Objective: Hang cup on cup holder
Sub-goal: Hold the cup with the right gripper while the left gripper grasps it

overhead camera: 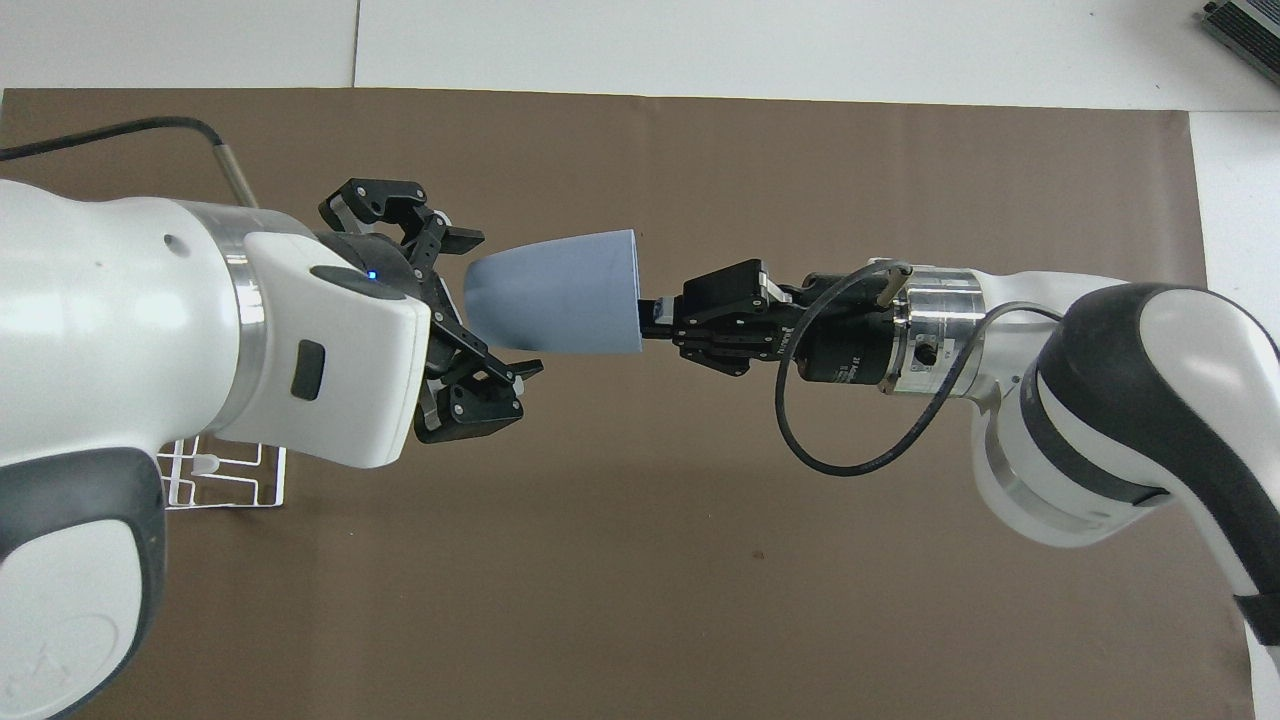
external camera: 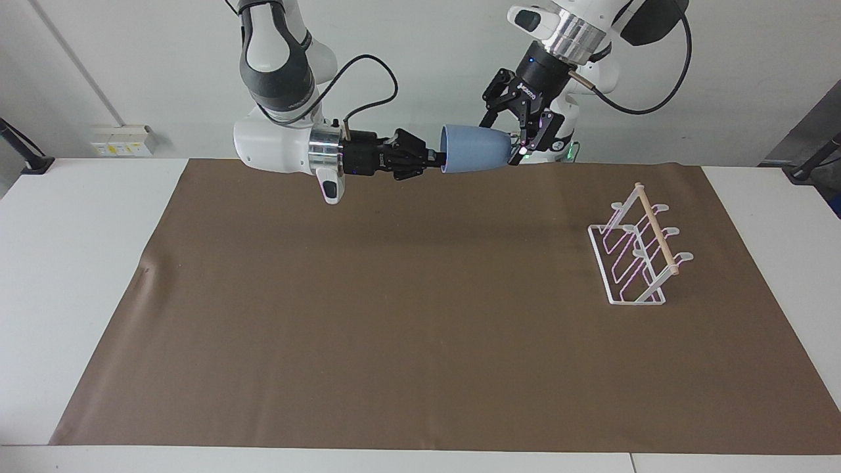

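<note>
The light-blue cup (external camera: 476,150) (overhead camera: 560,295) hangs on its side in the air over the brown mat's middle. My right gripper (external camera: 441,156) (overhead camera: 645,318) is shut on the cup's rim, with the cup's base pointing toward the left arm. My left gripper (external camera: 509,135) (overhead camera: 497,303) is open, one finger on each side of the cup's base; I cannot tell whether they touch it. The white wire cup holder (external camera: 640,253) (overhead camera: 225,480) with its wooden top rod stands on the mat toward the left arm's end, largely covered by the left arm in the overhead view.
A brown mat (external camera: 394,315) (overhead camera: 700,560) covers most of the white table (external camera: 79,217). A green-lit unit (external camera: 568,151) sits at the left arm's base. A grey device corner (overhead camera: 1245,25) shows at the table's edge farthest from the robots.
</note>
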Robot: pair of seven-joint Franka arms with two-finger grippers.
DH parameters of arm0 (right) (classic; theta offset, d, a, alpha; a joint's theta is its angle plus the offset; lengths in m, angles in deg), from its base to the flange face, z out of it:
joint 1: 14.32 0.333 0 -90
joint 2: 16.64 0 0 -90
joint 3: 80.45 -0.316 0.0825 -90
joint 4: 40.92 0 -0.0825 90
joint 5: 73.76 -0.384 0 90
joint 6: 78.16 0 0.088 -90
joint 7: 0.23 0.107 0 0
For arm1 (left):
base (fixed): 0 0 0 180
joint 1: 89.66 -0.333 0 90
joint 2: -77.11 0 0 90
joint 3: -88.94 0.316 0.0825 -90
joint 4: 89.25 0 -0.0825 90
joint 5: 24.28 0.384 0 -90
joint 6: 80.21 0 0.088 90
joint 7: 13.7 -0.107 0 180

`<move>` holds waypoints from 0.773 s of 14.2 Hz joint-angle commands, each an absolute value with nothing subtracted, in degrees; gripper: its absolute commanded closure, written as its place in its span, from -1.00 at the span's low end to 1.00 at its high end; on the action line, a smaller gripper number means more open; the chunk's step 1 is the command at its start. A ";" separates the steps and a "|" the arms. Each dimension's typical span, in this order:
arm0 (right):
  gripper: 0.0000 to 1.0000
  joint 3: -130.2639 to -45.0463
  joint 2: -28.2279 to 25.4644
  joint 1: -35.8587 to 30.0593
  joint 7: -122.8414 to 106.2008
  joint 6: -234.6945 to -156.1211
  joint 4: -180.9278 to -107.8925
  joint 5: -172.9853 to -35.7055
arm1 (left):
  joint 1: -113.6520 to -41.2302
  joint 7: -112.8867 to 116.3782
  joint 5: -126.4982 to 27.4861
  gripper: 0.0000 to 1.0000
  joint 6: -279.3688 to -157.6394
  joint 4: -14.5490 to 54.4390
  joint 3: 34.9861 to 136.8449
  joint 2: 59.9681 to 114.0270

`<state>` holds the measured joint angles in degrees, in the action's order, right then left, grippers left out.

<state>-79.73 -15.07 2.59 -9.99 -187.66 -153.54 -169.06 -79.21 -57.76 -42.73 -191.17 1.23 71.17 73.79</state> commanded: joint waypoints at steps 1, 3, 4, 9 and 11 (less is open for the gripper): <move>1.00 -79.93 -16.46 2.29 -12.36 -188.64 -155.09 -170.88 | -77.01 -57.12 -43.44 -1.00 -193.93 2.59 71.80 73.33; 1.00 -79.93 -16.46 2.29 -12.36 -188.64 -155.09 -170.88 | -76.31 -55.81 -43.44 -1.00 -194.38 3.21 71.80 73.16; 1.00 -79.93 -16.46 2.29 -12.36 -188.64 -155.09 -170.88 | -75.86 -54.58 -43.44 -1.00 -194.29 3.64 71.72 72.98; 1.00 -79.93 -16.55 2.29 -12.27 -188.73 -155.18 -170.44 | -74.55 -51.84 -43.53 -1.00 -193.85 5.67 71.72 71.93; 1.00 -79.93 -16.55 2.29 -12.27 -188.64 -155.18 -170.44 | -73.84 -49.22 -43.44 -1.00 -194.72 5.49 71.72 71.93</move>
<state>-79.71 -15.55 2.58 -10.93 -187.57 -154.82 -169.04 -76.49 -52.62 -42.71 -193.60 2.79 71.28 73.90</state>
